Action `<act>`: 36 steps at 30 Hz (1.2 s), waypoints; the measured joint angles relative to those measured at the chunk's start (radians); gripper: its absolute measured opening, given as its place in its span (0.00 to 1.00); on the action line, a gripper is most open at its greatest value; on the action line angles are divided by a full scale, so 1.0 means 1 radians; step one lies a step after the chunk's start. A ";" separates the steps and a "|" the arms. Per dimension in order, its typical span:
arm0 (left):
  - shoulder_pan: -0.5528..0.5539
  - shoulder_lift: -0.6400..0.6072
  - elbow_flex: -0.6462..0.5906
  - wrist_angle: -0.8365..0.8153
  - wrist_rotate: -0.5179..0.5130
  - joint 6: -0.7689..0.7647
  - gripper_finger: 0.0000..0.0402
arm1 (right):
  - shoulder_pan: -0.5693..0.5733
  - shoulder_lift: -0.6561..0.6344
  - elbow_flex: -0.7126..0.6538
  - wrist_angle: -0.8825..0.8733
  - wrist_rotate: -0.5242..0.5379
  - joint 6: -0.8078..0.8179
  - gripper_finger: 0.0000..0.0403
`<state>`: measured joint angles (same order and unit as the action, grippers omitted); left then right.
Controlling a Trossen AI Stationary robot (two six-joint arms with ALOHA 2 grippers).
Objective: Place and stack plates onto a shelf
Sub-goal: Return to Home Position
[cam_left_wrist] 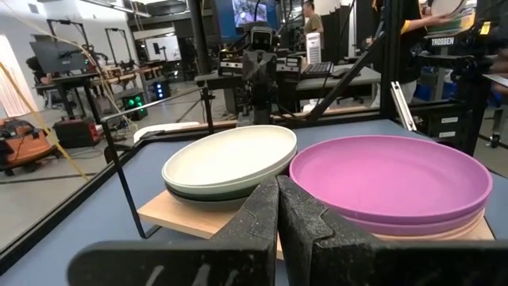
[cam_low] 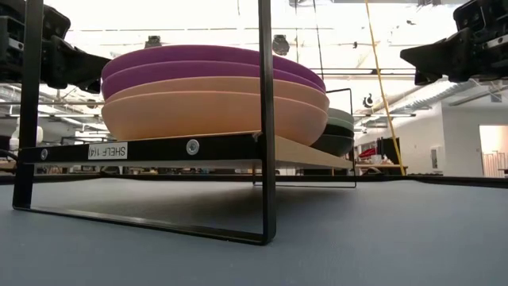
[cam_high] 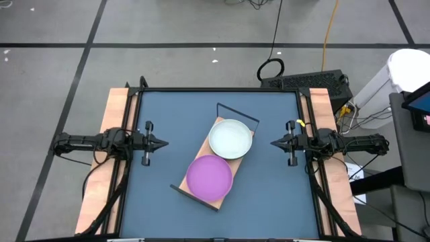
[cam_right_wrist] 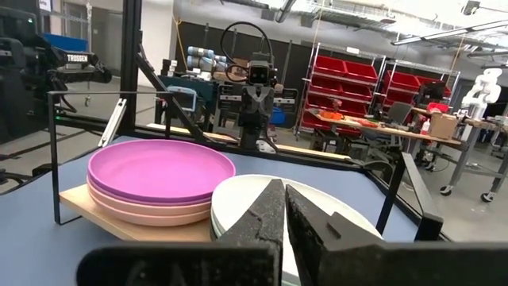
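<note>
The shelf [cam_high: 219, 124] stands slantwise mid-table, a light wooden board in a thin black wire frame. On its near end rests a stack with a purple plate [cam_high: 209, 177] on top. The low view shows two purple plates [cam_low: 206, 67] over two pink ones [cam_low: 214, 111]. On the far end a white-grey plate [cam_high: 230, 138] tops a second stack, with pale green and black plates [cam_low: 340, 131] under it. My left gripper [cam_high: 164, 142] hovers shut to the left of the shelf and my right gripper [cam_high: 273, 142] hovers shut to its right. Both are raised and hold nothing.
Bare blue-grey table top [cam_high: 161, 195] surrounds the shelf on all sides. Wooden side rails [cam_high: 114, 107] run along the left and right edges. Beyond the table are a keyboard [cam_high: 309, 82], cables and lab benches. People stand in the room behind [cam_left_wrist: 313, 24].
</note>
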<state>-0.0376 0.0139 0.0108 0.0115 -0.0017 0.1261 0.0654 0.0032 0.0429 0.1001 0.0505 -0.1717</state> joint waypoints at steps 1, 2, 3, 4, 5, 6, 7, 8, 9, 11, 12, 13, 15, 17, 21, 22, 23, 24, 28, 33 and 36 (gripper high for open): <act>0.000 0.000 0.000 0.000 0.000 0.000 0.01 | 0.000 0.000 0.000 -0.001 0.000 0.005 0.00; 0.000 0.000 0.000 0.000 0.000 0.000 0.01 | 0.000 0.000 0.000 -0.004 0.000 0.017 0.00; 0.000 0.000 0.000 0.000 0.000 0.000 0.01 | 0.000 0.000 0.000 -0.007 0.000 0.031 0.00; 0.000 0.000 0.000 0.000 0.000 0.000 0.01 | 0.000 0.000 0.000 -0.007 0.000 0.041 0.00; 0.000 0.000 0.000 0.000 0.000 0.000 0.01 | 0.000 0.000 0.000 -0.007 0.000 0.052 0.00; 0.000 0.000 0.000 0.000 0.000 0.000 0.01 | 0.000 0.000 0.000 -0.007 0.000 0.065 0.00; 0.000 0.000 0.000 0.000 0.000 0.000 0.01 | 0.000 0.000 0.000 -0.007 0.000 0.079 0.00; 0.000 0.000 0.000 0.000 0.000 0.000 0.01 | 0.000 0.000 0.000 -0.008 -0.002 0.094 0.00; 0.000 0.000 0.000 0.000 0.000 0.000 0.01 | 0.000 0.000 0.000 -0.013 -0.002 0.108 0.00; 0.000 0.000 0.000 0.000 0.000 0.000 0.01 | 0.000 0.000 0.000 -0.033 -0.003 0.134 0.00; 0.000 0.000 0.000 0.000 0.000 0.000 0.01 | 0.000 0.000 0.000 -0.041 -0.003 0.148 0.00; 0.000 0.000 0.000 0.000 -0.001 0.000 0.01 | 0.000 0.000 0.000 -0.048 -0.003 0.166 0.00; 0.000 0.000 0.000 0.000 -0.001 0.000 0.01 | 0.000 0.000 0.000 -0.062 -0.004 0.193 0.00; 0.000 0.000 0.000 0.000 0.000 0.000 0.01 | 0.000 0.000 0.000 -0.079 -0.007 0.204 0.00; 0.000 0.000 0.000 0.000 -0.001 0.000 0.01 | 0.000 0.000 0.000 -0.098 -0.009 0.209 0.00; 0.000 0.000 0.000 0.000 -0.001 0.000 0.01 | 0.000 0.000 0.000 -0.100 -0.009 0.209 0.00; 0.000 0.000 0.000 0.000 -0.001 0.000 0.01 | 0.000 0.000 0.000 -0.102 -0.009 0.208 0.00; 0.000 0.000 0.000 0.000 -0.001 0.000 0.01 | 0.000 0.000 0.000 -0.103 -0.009 0.203 0.00; 0.000 0.000 0.000 0.000 -0.001 0.000 0.01 | 0.000 0.000 0.000 -0.105 -0.008 0.182 0.00; 0.000 0.000 0.000 0.000 -0.001 0.000 0.01 | 0.000 0.000 0.000 -0.095 -0.006 0.181 0.00; 0.000 0.000 0.000 0.000 -0.001 0.000 0.01 | 0.000 0.000 0.000 -0.063 -0.002 0.179 0.00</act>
<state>-0.0376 0.0139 0.0109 0.0116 -0.0025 0.1261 0.0654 0.0029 0.0433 0.0369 0.0487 0.0074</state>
